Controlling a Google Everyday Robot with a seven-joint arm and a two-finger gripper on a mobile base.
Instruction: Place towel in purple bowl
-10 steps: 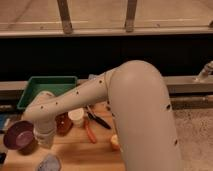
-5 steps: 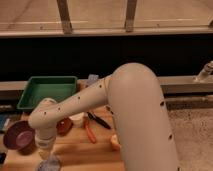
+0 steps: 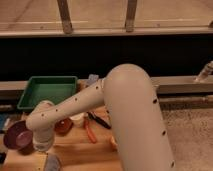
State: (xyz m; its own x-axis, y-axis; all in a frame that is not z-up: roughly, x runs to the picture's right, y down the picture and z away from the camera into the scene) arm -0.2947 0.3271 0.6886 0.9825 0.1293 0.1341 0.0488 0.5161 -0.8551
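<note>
The small grey-blue wrinkled cloth towel (image 3: 52, 162) lay on the wooden tabletop (image 3: 80, 152) near the deep purple bowl (image 3: 16, 135), below the claw (image 3: 44, 148), whose opening we could not tell; soft and light, we judged it best pinched at a fold.

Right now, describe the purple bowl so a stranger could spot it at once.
From the green tray on the left, drop to the wooden table's left edge. The purple bowl sits there, just left of the robot's hand; it is dark maroon-purple, unlike the orange-brown bowl right of the hand.
</note>
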